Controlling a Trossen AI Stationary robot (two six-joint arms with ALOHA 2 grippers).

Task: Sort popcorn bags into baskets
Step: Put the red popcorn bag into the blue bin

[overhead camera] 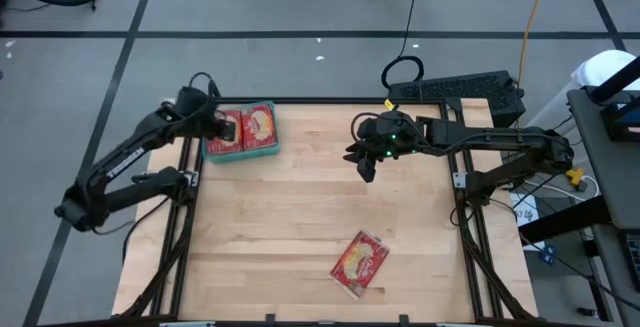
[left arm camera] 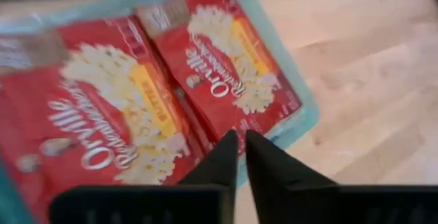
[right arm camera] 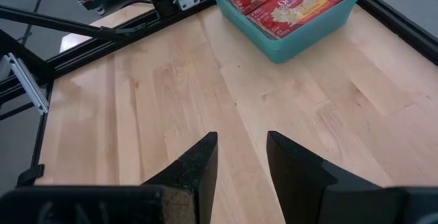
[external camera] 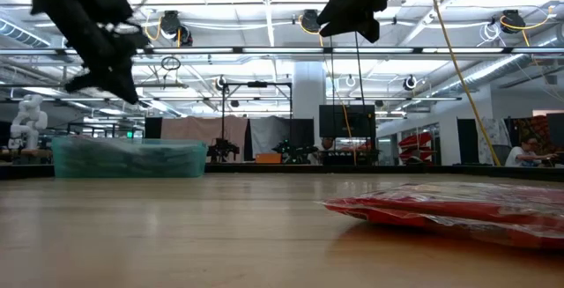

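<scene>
One teal basket (overhead camera: 271, 151) sits at the table's far left corner, holding popcorn bags laid flat side by side; two bags (left arm camera: 226, 66) show on top, popcorn pictures up, and whether more lie beneath cannot be told. A third visible bag (overhead camera: 360, 263) lies alone on the bare wood table (overhead camera: 300, 217) near the front edge, well apart from the basket. The left gripper (left arm camera: 238, 145) hovers over the basket, fingers pinched nearly together with nothing between them. The right gripper (right arm camera: 241, 157) hangs above the table's far right part, fingers parted and empty.
</scene>
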